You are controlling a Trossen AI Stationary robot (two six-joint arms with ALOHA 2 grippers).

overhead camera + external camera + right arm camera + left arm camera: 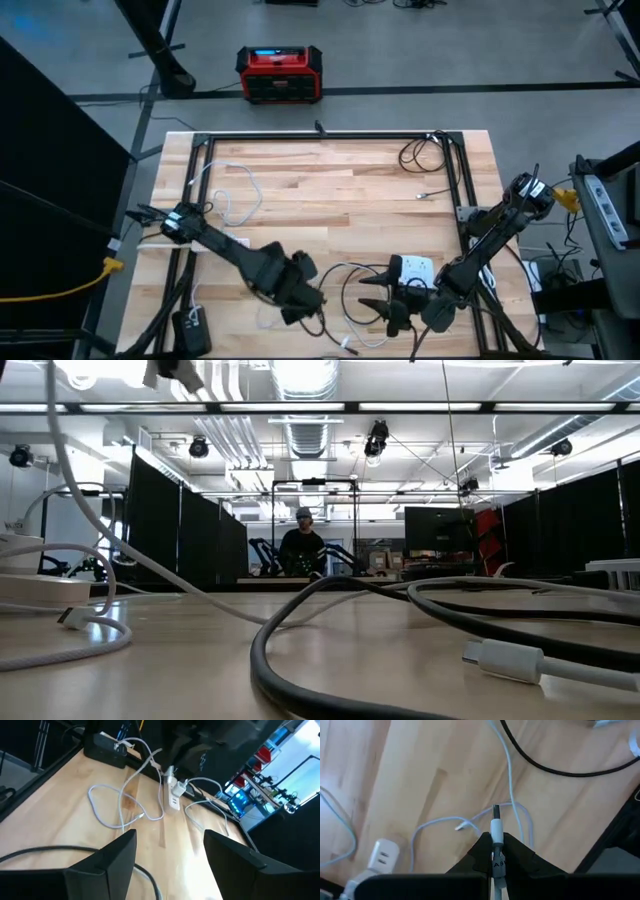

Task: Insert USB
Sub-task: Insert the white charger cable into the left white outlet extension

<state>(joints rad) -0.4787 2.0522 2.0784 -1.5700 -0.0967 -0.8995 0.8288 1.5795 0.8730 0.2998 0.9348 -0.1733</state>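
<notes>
Butcher-block table (330, 190) carries loose cables inside a black frame. Near its front edge, the left gripper (496, 851) is clamped on a white USB plug (496, 827), whose metal tip points forward above the wood. Close beside it, the right gripper (167, 852) hangs with fingers spread wide and empty, just beside a white charger block (415, 268). Another white charger (384, 856) lies near the left gripper.

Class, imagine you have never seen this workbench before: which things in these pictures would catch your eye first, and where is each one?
Most striking is the left gripper at the table's near edge, shut on a white USB plug whose metal tip points out past its fingers. Beside it on the right, the right gripper stands open above a tangle of black cable and a white charger. A red box sits on the floor beyond the table.
</notes>
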